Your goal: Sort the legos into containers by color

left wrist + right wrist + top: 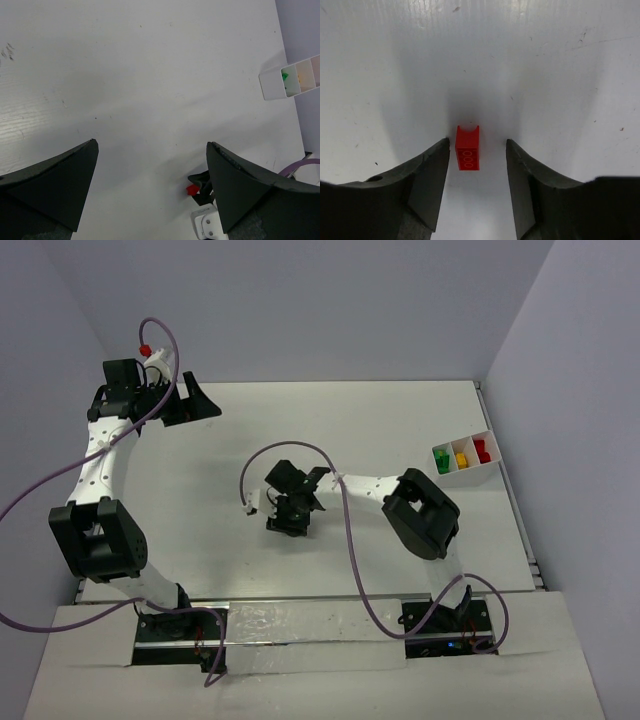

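Observation:
A small red lego (468, 148) lies on the white table between the fingers of my right gripper (477, 141). The jaws are open, with the brick close to the left finger and a gap to the right one. In the top view the right gripper (288, 520) is low at the table's middle and hides the brick. The brick also shows in the left wrist view (192, 189). The white three-compartment tray (452, 475) stands at the far right, holding green (441, 459), yellow (461, 458) and red legos (482, 451). My left gripper (195, 400) is open and empty at the back left.
Purple cables loop from both arms over the table's near part. The right arm's elbow (425, 512) lies between the gripper and the tray. The tray (270, 86) sits against the right wall. Grey walls close the table on three sides.

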`<state>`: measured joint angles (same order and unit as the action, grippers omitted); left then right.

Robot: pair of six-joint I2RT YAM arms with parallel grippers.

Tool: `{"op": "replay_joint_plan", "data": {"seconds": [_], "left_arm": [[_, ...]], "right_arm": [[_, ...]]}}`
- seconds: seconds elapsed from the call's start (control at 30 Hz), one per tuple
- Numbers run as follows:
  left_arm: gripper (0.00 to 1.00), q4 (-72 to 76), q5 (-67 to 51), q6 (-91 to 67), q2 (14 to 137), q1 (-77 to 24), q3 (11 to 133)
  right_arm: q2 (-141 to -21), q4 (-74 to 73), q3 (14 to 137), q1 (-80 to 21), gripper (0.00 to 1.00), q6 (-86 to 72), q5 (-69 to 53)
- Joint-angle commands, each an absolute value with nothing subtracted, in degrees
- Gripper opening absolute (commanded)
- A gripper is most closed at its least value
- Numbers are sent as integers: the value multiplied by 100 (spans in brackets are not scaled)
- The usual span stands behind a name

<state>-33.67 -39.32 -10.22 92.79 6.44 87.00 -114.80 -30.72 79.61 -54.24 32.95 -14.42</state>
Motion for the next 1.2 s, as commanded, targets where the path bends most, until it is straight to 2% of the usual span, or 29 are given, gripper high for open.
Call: {"op": "replay_joint_plan", "data": {"seconds": [0.0, 0.1, 0.27, 0.37, 0.47, 0.53, 0.6, 0.7, 0.8, 0.97, 1.17], "left_arm": [[99, -3340, -3895, -958, 9097, 650, 8724], [99, -3331, -3876, -958, 9097, 657, 8710], [99, -3331, -3876, -958, 9095, 650, 8717], [99, -3322, -3867, -932, 9070, 650, 8701], [99, -3281, -3924, -872, 8991, 590, 8657], [99, -3256, -3662, -739, 8903, 375, 8626], [99, -3238, -3373, -638, 8830, 179, 8588], [99, -3002, -2516, -532, 8688, -386, 8429], [99, -3012, -2284, -487, 8738, -574, 8500], [99, -3032, -2337, -501, 8881, -641, 8613], [99, -3019, -2320, -496, 8921, -668, 8636]], "right_arm": [[-11563, -2936, 8118, -5467, 36, 3306, -1303], [-11523, -2967, 8086, -5467, 17, 3278, -1292], [-11131, -3180, 7960, -5453, 6, 3247, -1260], [-10371, -3434, 7867, -5206, 4, 3077, -1491], [-9755, -3851, 7920, -4386, 2, 2865, -1700], [-9390, -4177, 8028, -3584, 0, 2815, -1824], [-9176, -4408, 8121, -3193, 0, 2835, -1859], [-8851, -4823, 8401, -1719, 0, 2986, -1876], [-8732, -5109, 8616, -450, 0, 3262, -1650], [-8857, -5198, 9063, 951, 0, 3550, -984], [-9433, -5282, 9524, 1669, 0, 3577, -369]]}}
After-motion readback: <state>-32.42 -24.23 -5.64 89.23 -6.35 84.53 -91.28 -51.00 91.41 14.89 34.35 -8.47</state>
